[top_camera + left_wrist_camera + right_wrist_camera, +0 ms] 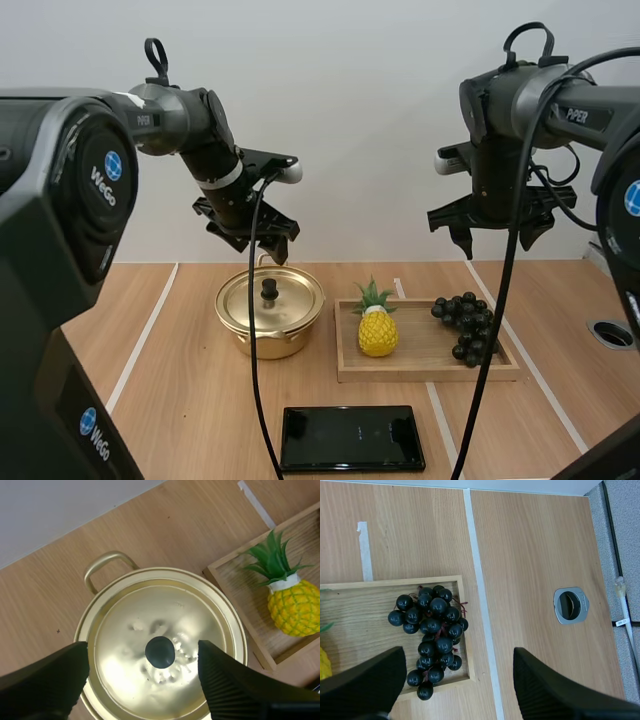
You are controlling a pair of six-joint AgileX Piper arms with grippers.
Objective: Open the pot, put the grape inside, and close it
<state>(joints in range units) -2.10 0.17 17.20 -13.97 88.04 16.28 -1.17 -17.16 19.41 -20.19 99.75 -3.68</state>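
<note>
High view: pot (pixel 271 314) under end effector (pixel 262 246)

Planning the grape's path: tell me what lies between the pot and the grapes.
A pineapple, lying on the tray at its end nearer the pot; the high view shows it.

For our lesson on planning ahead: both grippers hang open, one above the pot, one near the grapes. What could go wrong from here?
1. The knob is small. If the left gripper closes off-centre, it may slip, and the lid could tilt or drop.
2. The grapes lie in a corner of the tray, nearer one finger of the right gripper. Coming down, it might strike the rim or pinch only a few berries.
</note>
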